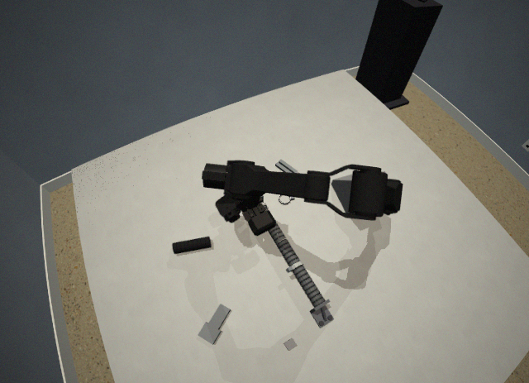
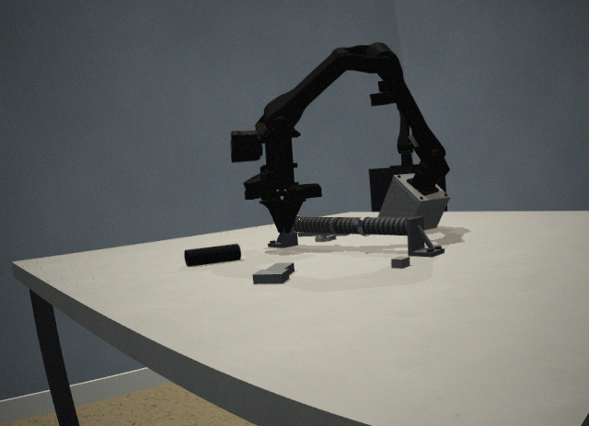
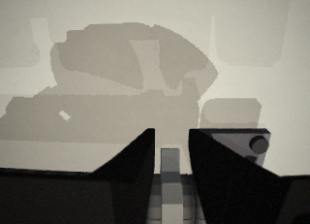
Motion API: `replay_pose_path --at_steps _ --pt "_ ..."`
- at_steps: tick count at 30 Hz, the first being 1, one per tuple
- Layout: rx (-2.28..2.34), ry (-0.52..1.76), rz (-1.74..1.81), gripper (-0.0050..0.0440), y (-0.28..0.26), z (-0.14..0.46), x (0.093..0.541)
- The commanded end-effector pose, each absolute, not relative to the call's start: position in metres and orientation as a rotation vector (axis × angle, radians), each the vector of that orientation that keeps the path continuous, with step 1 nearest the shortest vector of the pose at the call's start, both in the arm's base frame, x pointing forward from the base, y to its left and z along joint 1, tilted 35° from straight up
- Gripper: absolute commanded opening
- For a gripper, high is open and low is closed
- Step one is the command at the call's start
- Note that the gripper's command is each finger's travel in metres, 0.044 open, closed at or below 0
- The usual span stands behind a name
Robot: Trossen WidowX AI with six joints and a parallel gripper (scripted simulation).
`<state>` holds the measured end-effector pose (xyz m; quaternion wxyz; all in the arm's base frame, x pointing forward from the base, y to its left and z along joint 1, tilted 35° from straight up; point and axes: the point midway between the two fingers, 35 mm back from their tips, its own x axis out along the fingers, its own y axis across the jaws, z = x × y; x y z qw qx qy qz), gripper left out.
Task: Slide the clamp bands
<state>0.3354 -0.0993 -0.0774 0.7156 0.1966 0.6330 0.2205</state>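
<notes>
Part-open claw [image 1: 259, 218] [image 2: 285, 230] [image 3: 171, 136] astride one clamp band [image 3: 170, 185] near the hose [image 1: 307, 283] [image 2: 387, 225] end bracket [image 2: 288, 239] [image 3: 232, 141] — nothing grasped. Other band [image 1: 294, 266] [image 2: 360, 225] farther along. Risk: tilting or overshooting from uneven finger push — bracket snag from tight clearance.

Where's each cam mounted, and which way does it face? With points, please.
Top: high above the table [image 1: 149, 156] [image 2: 332, 316] [image 3: 257, 20], angled down; shows the arm [image 1: 278, 182] [image 2: 316, 74] from above.
Exterior: off the table's side, just above its surface, looking across it; shows the arm side-on, pincer [image 1: 259, 220] [image 2: 285, 230] [image 3: 171, 136] down.
Wrist: by the pincer, looking past its fingers at a clamp band [image 3: 170, 161].
Top and exterior share the black tube [image 1: 192, 245] [image 2: 213, 254].
</notes>
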Motion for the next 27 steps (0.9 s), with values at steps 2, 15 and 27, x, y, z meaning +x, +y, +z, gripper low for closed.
replay_pose_path --at_steps 2,15,27 --pt "0.448 1.408 0.491 0.009 -0.0969 -0.0807 0.3333" --pt "0.437 1.404 0.489 0.0017 -0.0986 -0.0784 0.3346" --pt "0.438 1.404 0.489 0.0 -0.0944 -0.0756 0.3342"
